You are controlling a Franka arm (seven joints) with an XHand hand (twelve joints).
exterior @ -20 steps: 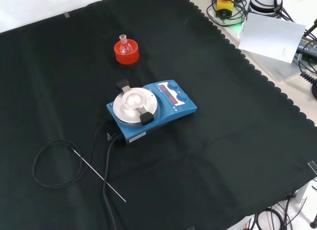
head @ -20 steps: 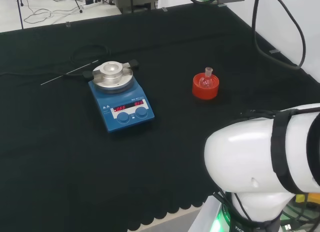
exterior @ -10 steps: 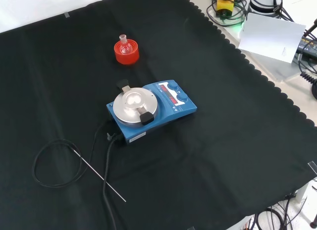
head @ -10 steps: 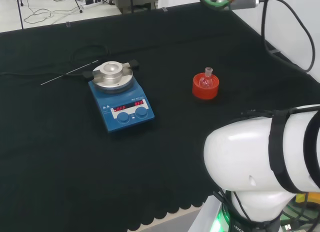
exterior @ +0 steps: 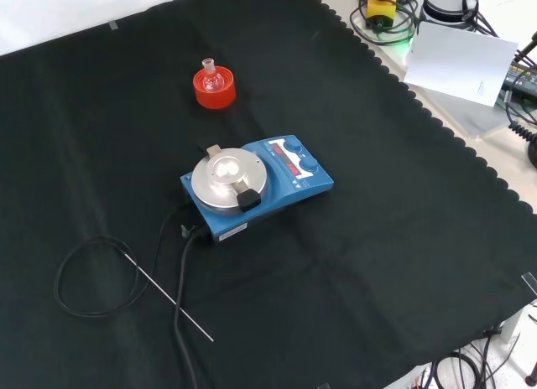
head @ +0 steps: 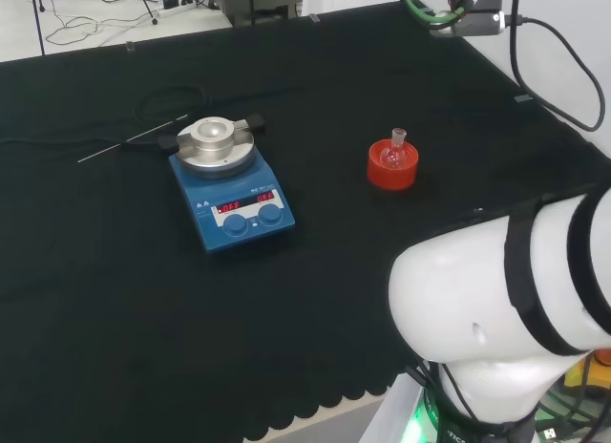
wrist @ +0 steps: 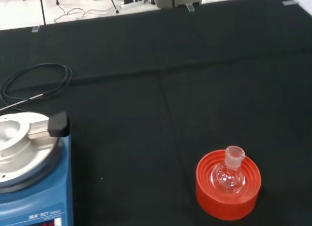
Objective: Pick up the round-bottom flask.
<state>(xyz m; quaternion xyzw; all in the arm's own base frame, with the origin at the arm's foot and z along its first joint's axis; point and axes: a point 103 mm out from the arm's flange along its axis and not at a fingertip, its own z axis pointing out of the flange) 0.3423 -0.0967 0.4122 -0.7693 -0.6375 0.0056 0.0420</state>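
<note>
Clear glass round-bottom flask (wrist: 228, 173) sitting upright in red ribbed stand (wrist: 228, 189), right of blue hotplate (head: 232, 199) in head view | fingers: can't tell | tip: I'd be closing around the neck, lifting straight up so the stand isn't tagging along

Black cloth (exterior: 403, 238) carries stirrer (exterior: 256, 185), red stand (exterior: 214, 90).

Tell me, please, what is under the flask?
The flask stands upright on a red ribbed stand, and that rests on the black cloth. The stand hides the cloth below it; the flask's bottom sits in its hollow.
</note>
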